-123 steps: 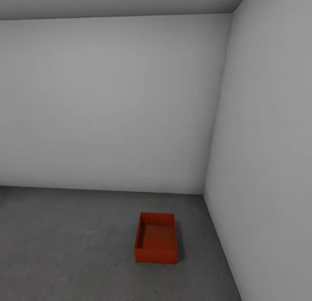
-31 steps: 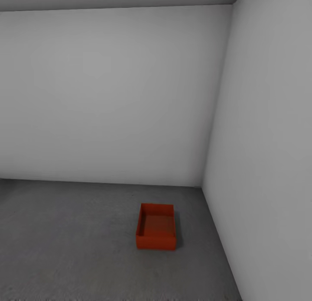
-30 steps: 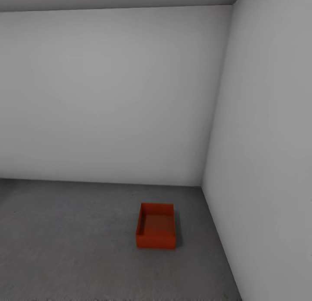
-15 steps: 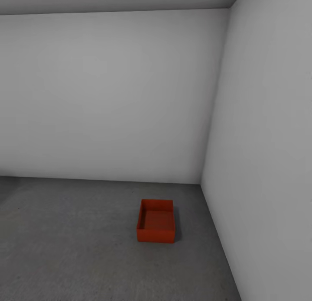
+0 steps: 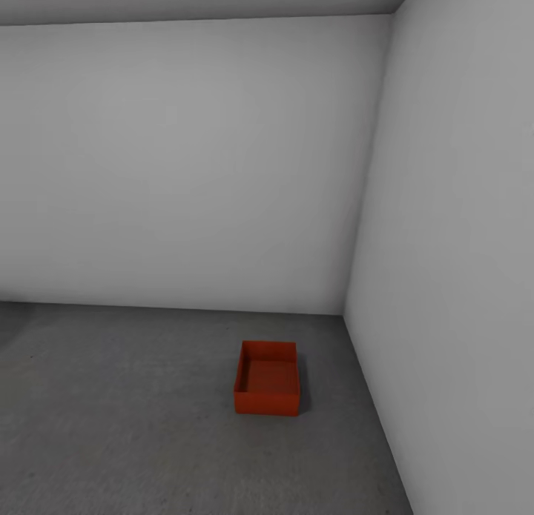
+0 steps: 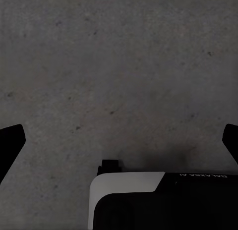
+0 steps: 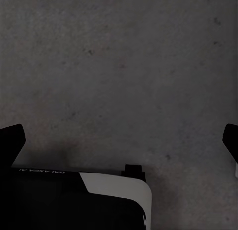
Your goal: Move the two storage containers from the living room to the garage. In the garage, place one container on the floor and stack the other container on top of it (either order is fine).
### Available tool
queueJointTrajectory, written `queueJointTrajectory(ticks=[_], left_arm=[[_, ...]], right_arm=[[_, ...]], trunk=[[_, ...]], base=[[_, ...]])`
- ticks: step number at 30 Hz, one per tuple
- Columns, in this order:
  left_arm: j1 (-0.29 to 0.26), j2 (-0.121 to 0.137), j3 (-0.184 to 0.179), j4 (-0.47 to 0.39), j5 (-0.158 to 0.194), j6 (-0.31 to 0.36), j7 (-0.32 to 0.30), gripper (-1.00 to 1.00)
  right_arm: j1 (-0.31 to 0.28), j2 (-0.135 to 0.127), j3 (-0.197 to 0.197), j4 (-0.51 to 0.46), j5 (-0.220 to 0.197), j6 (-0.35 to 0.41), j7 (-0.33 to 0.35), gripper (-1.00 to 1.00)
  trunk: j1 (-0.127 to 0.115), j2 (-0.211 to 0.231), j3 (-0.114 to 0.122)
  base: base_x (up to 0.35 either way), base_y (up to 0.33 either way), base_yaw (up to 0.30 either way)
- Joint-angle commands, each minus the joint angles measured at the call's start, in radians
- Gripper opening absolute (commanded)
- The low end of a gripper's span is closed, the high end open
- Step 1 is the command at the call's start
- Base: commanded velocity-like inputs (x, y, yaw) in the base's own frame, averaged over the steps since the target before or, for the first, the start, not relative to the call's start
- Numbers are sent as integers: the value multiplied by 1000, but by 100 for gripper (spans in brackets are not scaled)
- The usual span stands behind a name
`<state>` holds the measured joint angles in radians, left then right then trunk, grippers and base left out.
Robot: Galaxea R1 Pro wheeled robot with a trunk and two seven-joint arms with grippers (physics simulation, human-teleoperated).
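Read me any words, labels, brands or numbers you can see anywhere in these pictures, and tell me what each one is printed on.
Small pale lettering on the left arm's black housing, seen upside down: "GALAXEA AI".
Small pale lettering on the right arm's black housing, also upside down: "GALAXEA AI".
Orange-red storage container, floor and walls: no text.

Two plain pale grey walls (image 5: 185,167) meet over speckled concrete floor (image 5: 111,426).
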<state>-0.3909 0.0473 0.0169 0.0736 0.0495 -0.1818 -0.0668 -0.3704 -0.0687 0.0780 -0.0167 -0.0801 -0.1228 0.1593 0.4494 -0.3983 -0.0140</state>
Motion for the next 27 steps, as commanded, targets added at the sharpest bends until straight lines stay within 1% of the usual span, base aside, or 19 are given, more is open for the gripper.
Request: queueJointTrajectory(ticks=[1, 7, 10, 27], left_arm=[[-2, 0, 1, 5, 5, -7, -5, 100], [-2, -1, 1, 5, 6, -9, -3, 100], [-2, -1, 1, 5, 6, -10, -1, 100], [-2, -1, 1, 5, 6, -10, 1, 100]], right_arm=[[-1, 0, 8, 1, -9, -4, 3, 100], [-1, 0, 8, 1, -10, -4, 3, 100], [-1, 0, 8, 1, -10, -4, 3, 100], [-1, -3, 8, 1, -9, -5, 3, 100]], trunk=[[1, -2, -1], [1, -2, -1], [1, -2, -1], [1, -2, -1]], base=[[0, 0, 0], [0, 0, 0], [-140, 0, 0], [-318, 0, 0]])
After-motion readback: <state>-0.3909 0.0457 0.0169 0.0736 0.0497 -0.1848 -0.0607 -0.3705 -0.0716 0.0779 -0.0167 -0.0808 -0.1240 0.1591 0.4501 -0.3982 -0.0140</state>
